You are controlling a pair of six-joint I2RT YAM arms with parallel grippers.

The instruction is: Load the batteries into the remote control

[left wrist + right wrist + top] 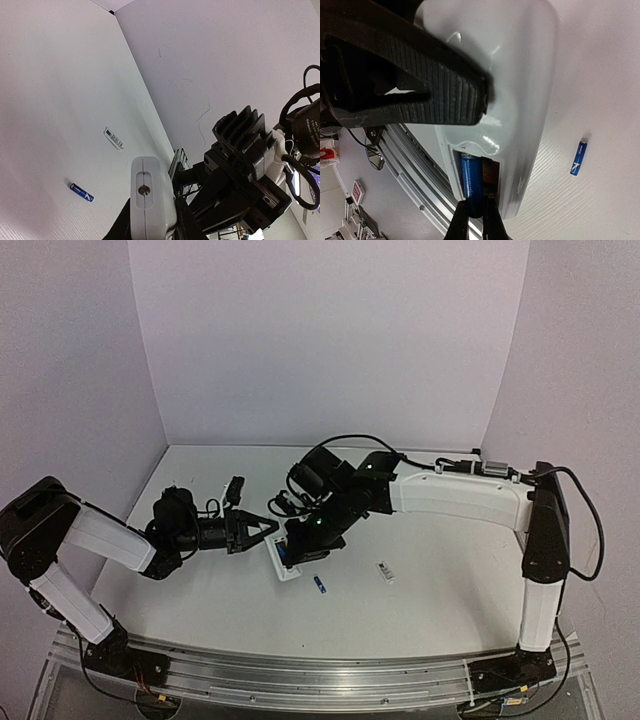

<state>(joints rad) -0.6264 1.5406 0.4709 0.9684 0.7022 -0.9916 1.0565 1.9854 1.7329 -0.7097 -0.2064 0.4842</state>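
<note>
White worktop (200, 590), lilac walls (330, 340). Both arms reach to its middle. The left gripper (266, 529) clamps the remote (147, 195). The right gripper (475, 216) pinches a battery (471, 177) in the remote's recess. A spare battery (320, 584) lies nearer the front edge.

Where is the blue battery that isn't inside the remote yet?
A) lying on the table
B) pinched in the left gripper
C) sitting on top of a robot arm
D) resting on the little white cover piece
A: the loose battery lies on the bare white table, near the remote control, and nothing is touching it.
</note>
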